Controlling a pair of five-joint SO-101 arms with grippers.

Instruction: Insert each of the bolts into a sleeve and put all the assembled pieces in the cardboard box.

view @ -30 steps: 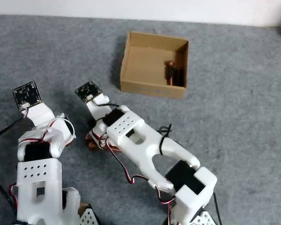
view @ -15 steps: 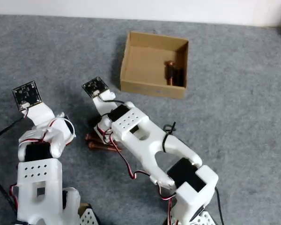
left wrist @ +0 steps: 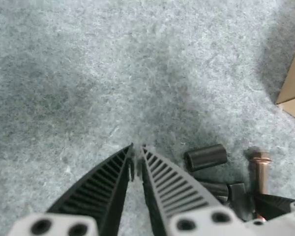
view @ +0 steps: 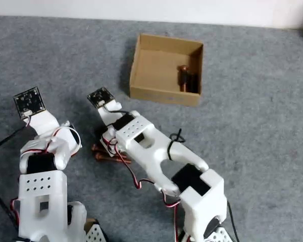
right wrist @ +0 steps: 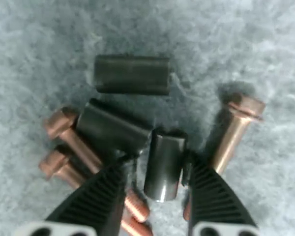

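Item: black tubular sleeve [right wrist: 164, 164], smooth, matt, open-ended. It lies on the bench between the ribbed black fingers [right wrist: 101, 194] of the right end effector [right wrist: 156, 162], which is released and straddles it. A gap shows at one finger; contact at the other is hard to make out

Second sleeve [right wrist: 113, 129], same make, lies slantwise, touching the first at one end and lying beside two copper-coloured bolts [right wrist: 76, 142] whose shafts run alongside it

Third sleeve [right wrist: 132, 74] lies just beyond, apart from the others

Single copper-coloured flanged bolt [right wrist: 236, 130], hexagonal head, lies beside the outer finger

Assembled piece [view: 185, 78], a copper bolt in a black sleeve, lies against the inner wall of the brown cardboard box [view: 161, 95], which is open-topped, square-edged and near the cluster

Left end effector [left wrist: 137, 147]: clenched on nothing, tips almost meeting over bare surface, well apart from the box

Grey felt-like bench [view: 252, 131]: open room on every side of the box

In the high view the right arm's white housing covers most of the cluster
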